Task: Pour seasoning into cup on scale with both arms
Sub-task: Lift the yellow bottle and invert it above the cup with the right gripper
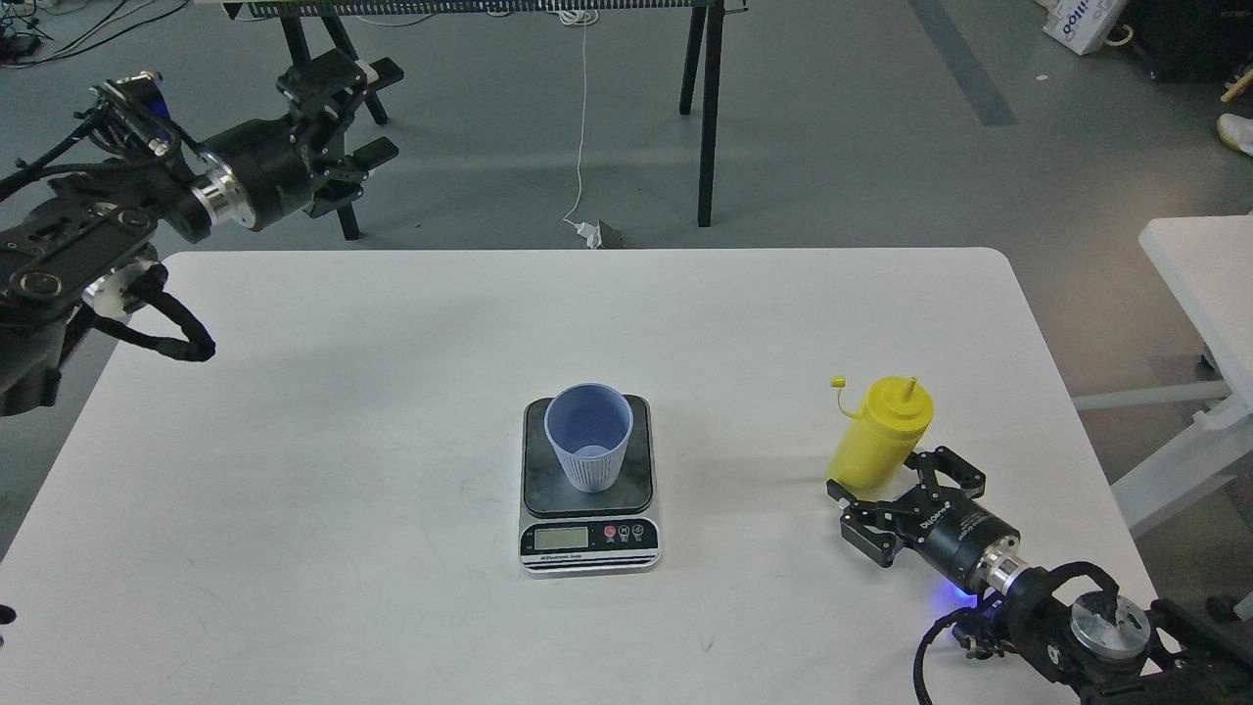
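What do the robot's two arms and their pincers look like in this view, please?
Both arms are black with silver joint rings and loose black cables. The left pincer and right pincer are black, claw-like, built of skeletal linkages. The right arm's wrist bears small white lettering and a blue glow; the left shows a blue patch.

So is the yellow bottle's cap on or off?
Off. The seasoning bottle stands upright, its nozzle bare; the small tethered cap hangs out to its left.
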`<control>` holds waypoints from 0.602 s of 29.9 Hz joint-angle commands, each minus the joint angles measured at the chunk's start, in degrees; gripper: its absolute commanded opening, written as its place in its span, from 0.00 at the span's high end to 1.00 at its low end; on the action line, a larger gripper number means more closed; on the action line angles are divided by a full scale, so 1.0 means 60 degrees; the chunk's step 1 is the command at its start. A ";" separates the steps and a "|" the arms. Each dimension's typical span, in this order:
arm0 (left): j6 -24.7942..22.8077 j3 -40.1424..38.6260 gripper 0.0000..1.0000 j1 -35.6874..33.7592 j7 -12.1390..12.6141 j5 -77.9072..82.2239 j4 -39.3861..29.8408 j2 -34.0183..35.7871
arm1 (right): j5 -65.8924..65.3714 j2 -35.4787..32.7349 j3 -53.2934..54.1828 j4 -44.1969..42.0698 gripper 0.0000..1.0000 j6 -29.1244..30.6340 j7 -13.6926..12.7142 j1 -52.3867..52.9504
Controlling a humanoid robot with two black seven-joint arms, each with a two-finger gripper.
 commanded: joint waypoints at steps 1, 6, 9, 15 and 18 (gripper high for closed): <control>0.0000 -0.0001 0.01 0.0003 0.0000 0.0000 0.0000 0.0002 | -0.0099 -0.0014 0.0000 0.0038 0.98 0.0000 0.0012 0.0125; 0.0000 -0.0059 0.01 -0.0011 0.0000 -0.0059 0.0000 0.0002 | -0.0187 -0.0160 0.0030 0.0024 0.99 0.0000 -0.0002 0.1146; 0.0000 -0.0088 0.01 0.0003 0.0000 -0.0117 0.0000 0.0016 | -0.0406 -0.0743 0.0030 0.0024 0.99 0.0000 0.0012 0.2536; 0.0000 -0.0118 0.01 0.0223 0.0000 -0.0760 0.0073 0.0119 | -0.4207 -0.1406 -0.0233 0.0009 0.98 0.0000 0.0099 0.6155; 0.0000 -0.0118 0.01 0.0267 0.0000 -0.1638 0.0525 -0.0056 | -0.7573 -0.1115 -0.0672 0.0315 0.99 0.0000 0.0465 0.7387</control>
